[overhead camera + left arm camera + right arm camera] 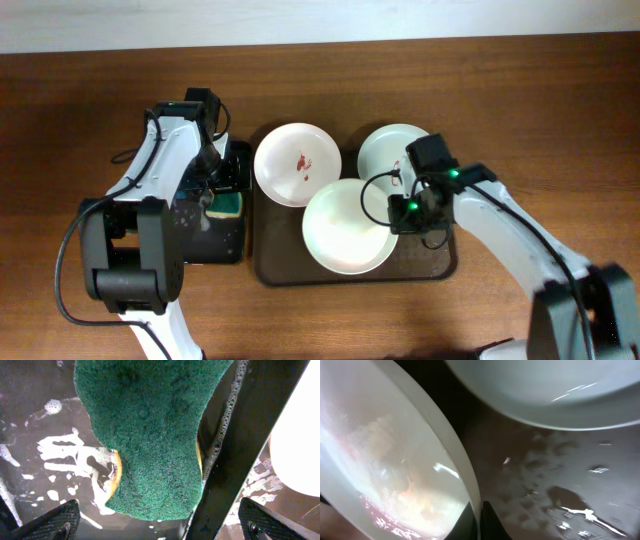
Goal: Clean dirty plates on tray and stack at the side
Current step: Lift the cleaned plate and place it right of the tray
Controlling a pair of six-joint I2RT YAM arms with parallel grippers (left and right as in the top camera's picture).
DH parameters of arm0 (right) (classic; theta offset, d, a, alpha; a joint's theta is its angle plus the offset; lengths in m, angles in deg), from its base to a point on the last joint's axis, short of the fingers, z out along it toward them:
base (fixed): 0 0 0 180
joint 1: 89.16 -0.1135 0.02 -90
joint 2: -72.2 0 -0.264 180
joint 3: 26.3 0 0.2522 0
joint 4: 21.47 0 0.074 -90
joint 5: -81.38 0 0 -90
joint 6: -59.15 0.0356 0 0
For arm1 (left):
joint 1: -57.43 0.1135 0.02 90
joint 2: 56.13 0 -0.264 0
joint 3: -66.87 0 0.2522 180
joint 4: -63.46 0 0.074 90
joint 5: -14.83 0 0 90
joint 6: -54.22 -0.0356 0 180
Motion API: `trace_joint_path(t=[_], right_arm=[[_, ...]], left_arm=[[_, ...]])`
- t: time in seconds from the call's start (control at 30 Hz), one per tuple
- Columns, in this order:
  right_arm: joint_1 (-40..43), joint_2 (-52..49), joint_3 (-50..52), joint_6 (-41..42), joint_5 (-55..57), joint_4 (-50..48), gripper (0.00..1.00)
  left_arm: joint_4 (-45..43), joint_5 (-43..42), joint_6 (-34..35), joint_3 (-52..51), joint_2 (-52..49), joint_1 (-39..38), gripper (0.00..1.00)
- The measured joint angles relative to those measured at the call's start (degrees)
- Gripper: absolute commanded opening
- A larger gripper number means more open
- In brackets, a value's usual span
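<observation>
Two white plates lie on the dark brown tray [430, 265]; a third is held up above it. The back left plate [297, 163] has red smears. The back right plate [385, 150] is partly hidden by my right arm. My right gripper [405, 210] is shut on the right rim of the front plate [345, 228], which overlaps the other two. In the right wrist view the fingers [479, 517] pinch that plate's rim [380, 460], which shows faint red smears; the other plate [545, 390] is above. My left gripper [160, 527] is open just above a green sponge [150, 435].
The green and yellow sponge [228, 205] lies in a narrow black tray [215, 245] with soapy foam, left of the brown tray. A plate edge [300, 445] shows at the right of the left wrist view. The table [60, 120] is brown wood.
</observation>
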Motion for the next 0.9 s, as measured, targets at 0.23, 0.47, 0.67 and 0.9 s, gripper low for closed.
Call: trace_joint_path(t=[0.23,0.47,0.67,0.9], right_arm=[[-0.1,9.2,-0.2,0.3,17.8,2.7,0.04],[-11.2,10.7,-1.0,1.9,40.9,2.5,0.04],[-28.6,10.7,-2.0,3.0,68.9,-1.4,0.04],[-27.6,10.7,-2.1,5.8,67.3,-3.7,0.04]], left_arm=[[-0.2,0.0,0.0,0.0,0.0,0.0,0.99],[-0.2,0.0,0.0,0.0,0.0,0.0,0.99],[-0.3,0.0,0.0,0.0,0.0,0.0,0.99],[-0.3,0.0,0.0,0.0,0.0,0.0,0.99]])
